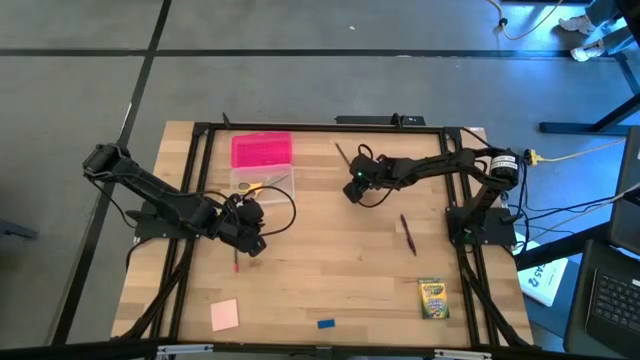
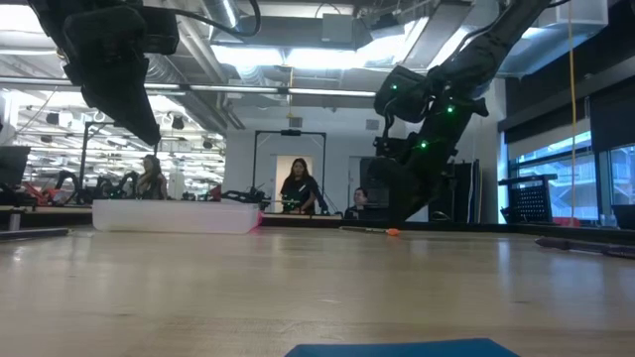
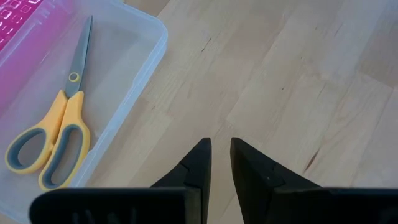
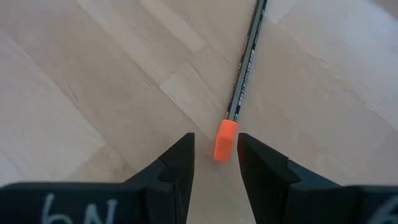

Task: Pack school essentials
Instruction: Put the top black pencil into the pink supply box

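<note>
My right gripper (image 4: 214, 152) is open at the table's far middle. Its fingers stand on either side of the orange eraser end (image 4: 226, 140) of a dark pencil (image 1: 343, 156) that lies on the table, with a gap on both sides. My left gripper (image 3: 221, 149) hangs over bare wood beside the clear box (image 1: 265, 183), its fingers a narrow gap apart with nothing between them. Yellow-handled scissors (image 3: 53, 140) lie flat in the box. On the table lie a dark red pen (image 1: 408, 233), a crayon box (image 1: 433, 298), a pink notepad (image 1: 224, 314) and a blue eraser (image 1: 326, 323).
The box's pink lid (image 1: 261, 150) lies at its far side. A thin dark pencil with a red end (image 1: 236, 262) lies just nearer than my left gripper. A black frame (image 1: 300, 127) runs around the table's edges. People stand in the room beyond the table's far edge.
</note>
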Robot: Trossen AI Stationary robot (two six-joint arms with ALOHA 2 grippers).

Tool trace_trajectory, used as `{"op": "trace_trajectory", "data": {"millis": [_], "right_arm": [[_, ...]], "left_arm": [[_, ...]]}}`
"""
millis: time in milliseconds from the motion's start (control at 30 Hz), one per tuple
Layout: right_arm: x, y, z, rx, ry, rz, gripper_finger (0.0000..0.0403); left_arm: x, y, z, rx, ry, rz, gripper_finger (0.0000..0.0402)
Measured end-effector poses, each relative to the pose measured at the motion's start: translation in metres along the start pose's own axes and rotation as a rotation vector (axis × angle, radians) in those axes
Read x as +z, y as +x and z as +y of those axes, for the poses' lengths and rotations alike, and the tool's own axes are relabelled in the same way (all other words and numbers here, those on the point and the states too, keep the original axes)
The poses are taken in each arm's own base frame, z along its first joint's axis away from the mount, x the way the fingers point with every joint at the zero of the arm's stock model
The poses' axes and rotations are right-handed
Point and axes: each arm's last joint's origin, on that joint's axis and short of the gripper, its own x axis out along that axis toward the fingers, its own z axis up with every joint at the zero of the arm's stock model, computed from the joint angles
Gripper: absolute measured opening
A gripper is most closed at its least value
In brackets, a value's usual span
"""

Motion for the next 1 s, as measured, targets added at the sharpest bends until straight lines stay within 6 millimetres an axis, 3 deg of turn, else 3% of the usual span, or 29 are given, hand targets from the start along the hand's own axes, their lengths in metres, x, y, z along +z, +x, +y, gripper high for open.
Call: {"op": "trace_trajectory", "data": {"millis": [200, 567, 1000], "right_arm": [[-0.006, 0.013, 0.0, -0.019, -0.018, 0.036, 0.0125], [-0.004, 0.018, -0.002, -0.018, -0.022, 0.027, 0.0121], [-0.004, 0.019, -0.004, -0.012, 0.011, 0.03, 0.0042]], "left_arm": [[0.0, 0.0, 0.0, 0.0, 0.0, 0.0, 0.0054], [0.0, 0.0, 0.0, 0.0, 0.0, 0.001, 0.0054], [0.0, 0.0, 0.0, -0.001, 0.0, 0.002, 0.0054]]}}
